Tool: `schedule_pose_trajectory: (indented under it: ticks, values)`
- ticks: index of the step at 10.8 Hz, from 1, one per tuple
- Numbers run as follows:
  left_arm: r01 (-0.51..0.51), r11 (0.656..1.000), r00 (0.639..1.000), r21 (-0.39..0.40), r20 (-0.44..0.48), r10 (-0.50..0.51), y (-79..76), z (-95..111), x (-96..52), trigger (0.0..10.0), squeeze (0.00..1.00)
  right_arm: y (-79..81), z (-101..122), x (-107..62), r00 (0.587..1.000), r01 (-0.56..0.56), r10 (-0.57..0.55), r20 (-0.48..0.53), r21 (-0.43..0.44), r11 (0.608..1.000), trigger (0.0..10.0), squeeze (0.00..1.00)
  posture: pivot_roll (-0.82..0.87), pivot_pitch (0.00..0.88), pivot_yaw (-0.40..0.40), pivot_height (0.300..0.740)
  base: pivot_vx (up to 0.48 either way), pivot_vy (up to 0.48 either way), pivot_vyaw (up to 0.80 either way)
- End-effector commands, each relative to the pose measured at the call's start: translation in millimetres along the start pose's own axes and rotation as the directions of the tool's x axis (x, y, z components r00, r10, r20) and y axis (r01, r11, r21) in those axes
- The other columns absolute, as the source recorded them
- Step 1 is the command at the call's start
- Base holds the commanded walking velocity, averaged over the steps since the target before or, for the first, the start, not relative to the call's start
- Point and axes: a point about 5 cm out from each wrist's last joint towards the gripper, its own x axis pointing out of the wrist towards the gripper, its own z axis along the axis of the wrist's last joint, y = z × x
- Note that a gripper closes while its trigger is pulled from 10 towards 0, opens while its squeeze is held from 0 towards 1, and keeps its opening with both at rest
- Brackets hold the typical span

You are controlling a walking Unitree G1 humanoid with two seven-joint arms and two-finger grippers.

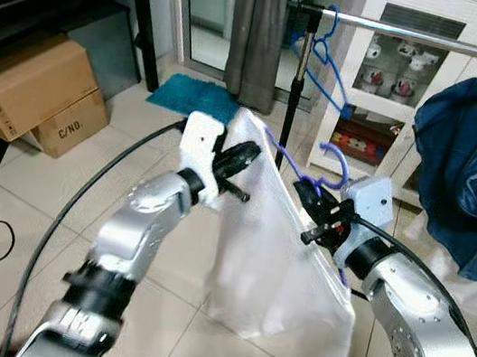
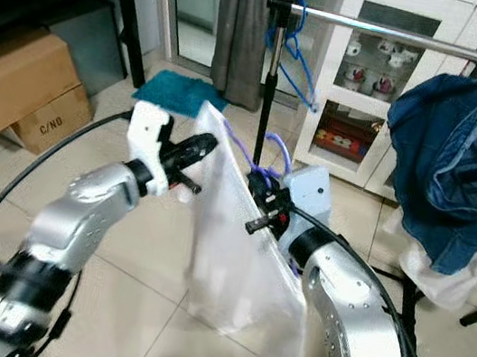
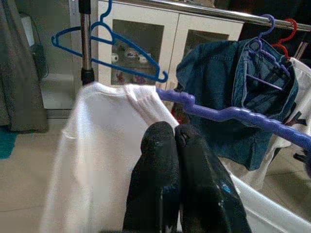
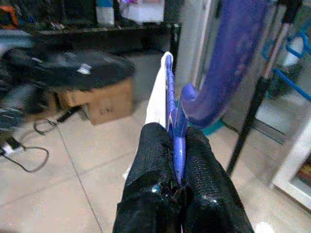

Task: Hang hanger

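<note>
At mid-frame the purple hanger (image 1: 299,172), draped with a white shirt (image 1: 270,266), is clamped near its neck by the right gripper (image 4: 176,141); the left gripper (image 3: 175,141), fingers together, is empty in front of the shirt. The hanger is judged light and stiff, the cloth limp. In the upper right, the rail (image 1: 445,41) is crowded by a denim jacket (image 1: 476,154) and a blue hanger (image 1: 327,60)

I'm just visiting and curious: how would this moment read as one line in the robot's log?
right gripper: shut on purple hanger | left gripper: shut at white shirt | rail: not yet reached
</note>
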Motion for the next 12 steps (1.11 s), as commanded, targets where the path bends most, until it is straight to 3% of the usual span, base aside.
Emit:
schedule_pose_trajectory:
  ticks: [1,2,3,4,5,6,7,8,9,12]
  values:
    - [-0.010,0.999,1.000,0.039,0.017,0.009,1.3,7,-3.5,0.0,0.00,-2.9,2,0.4,1.000,0.019,-0.019,-0.006,-0.024,1.000,0.0,0.00,-0.10,0.000,0.050,0.740,0.000,0.000,0.00]
    - [-0.053,0.997,0.996,0.059,0.070,0.049,6.9,21,-8.1,0.0,0.00,-6.6,-6,-2.3,0.998,0.009,-0.013,-0.066,-0.069,0.998,0.0,0.00,-0.10,0.000,0.051,0.740,0.000,0.000,0.00]
    - [-0.135,0.987,0.985,0.088,0.117,0.124,23.4,38,-15.1,0.0,0.00,-10.8,-11,-6.8,0.996,-0.010,0.003,-0.093,-0.080,0.997,0.0,0.00,-0.10,0.000,0.051,0.740,0.000,0.000,0.00]
    - [-0.181,0.978,0.980,0.104,0.105,0.170,37.7,44,-20.6,0.0,0.00,-13.3,-9,-8.1,0.997,-0.020,0.015,-0.079,-0.069,0.997,0.0,0.00,-0.09,0.000,0.050,0.740,0.000,0.000,0.00]
    - [-0.171,0.981,0.984,0.093,0.059,0.166,40.9,37,-22.9,0.0,0.00,-12.4,-3,-6.2,0.999,-0.031,0.029,-0.045,-0.050,0.998,0.0,0.00,-0.09,0.000,0.052,0.740,0.000,0.000,0.00]
    - [-0.137,0.987,0.991,0.087,0.013,0.136,27.3,24,-20.4,10.0,0.00,-6.8,3,-2.5,0.999,-0.047,0.047,0.004,-0.020,0.999,0.0,0.00,-0.09,0.000,0.055,0.740,0.000,0.000,0.00]
    - [-0.137,0.987,0.991,0.089,0.006,0.137,21.8,18,-18.3,10.0,0.00,-4.1,6,-0.4,0.998,-0.049,0.049,0.026,0.005,0.999,0.0,0.00,-0.10,0.000,0.060,0.740,0.000,0.000,0.00]
    - [-0.129,0.978,0.991,0.164,-0.004,0.132,8.6,9,-11.6,10.0,1.00,2.2,10,5.6,0.996,-0.059,0.054,0.067,0.066,0.996,0.0,0.00,-0.10,0.000,0.060,0.740,0.000,0.000,0.00]
    - [-0.128,0.979,0.992,0.159,0.015,0.127,-1.0,8,-6.0,10.0,1.00,6.2,11,10.5,0.995,-0.071,0.064,0.082,0.084,0.994,0.0,0.00,-0.10,0.000,0.058,0.740,0.000,0.000,0.00]
    - [-0.188,0.957,0.981,0.220,0.005,0.191,-7.5,3,2.6,10.0,1.00,12.2,17,17.6,0.989,-0.108,0.096,0.114,0.102,0.989,0.0,0.00,-0.10,0.000,0.044,0.740,0.000,0.000,0.00]
